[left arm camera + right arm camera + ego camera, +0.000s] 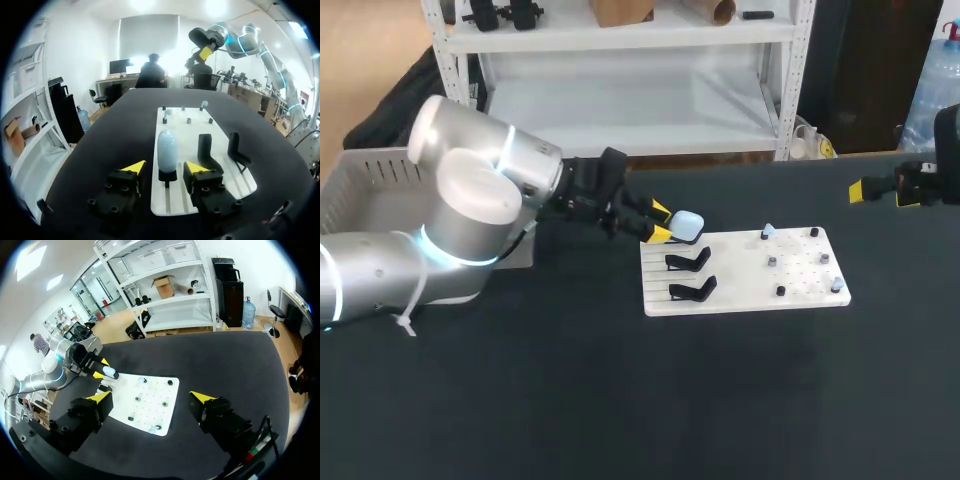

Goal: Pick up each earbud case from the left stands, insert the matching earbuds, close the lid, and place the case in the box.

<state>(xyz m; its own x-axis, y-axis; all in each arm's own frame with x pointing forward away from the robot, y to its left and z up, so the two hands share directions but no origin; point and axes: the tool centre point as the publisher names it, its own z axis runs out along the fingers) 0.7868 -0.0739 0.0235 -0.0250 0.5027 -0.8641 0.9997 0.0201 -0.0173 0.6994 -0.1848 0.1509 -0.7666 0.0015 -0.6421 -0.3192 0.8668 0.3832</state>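
Note:
A pale blue earbud case (167, 147) stands upright on the nearest black stand (167, 175) of the white board (192, 132). My left gripper (165, 167) is open around it, one yellow fingertip on each side with a small gap to the case. In the head view the case (687, 225) sits at the board's (745, 275) back-left corner, just ahead of the left gripper (660, 223). Two other stands (688, 262) are empty. Pale earbuds (767, 231) rest on pegs on the board's right half. My right gripper (151, 397) hovers open, high over the table's right side, holding nothing.
A grey bin (365, 185) stands at the table's back left, behind my left arm. Several small dark pegs (780, 290) stick up from the board's right half. Dark tabletop (620, 400) spreads in front of the board.

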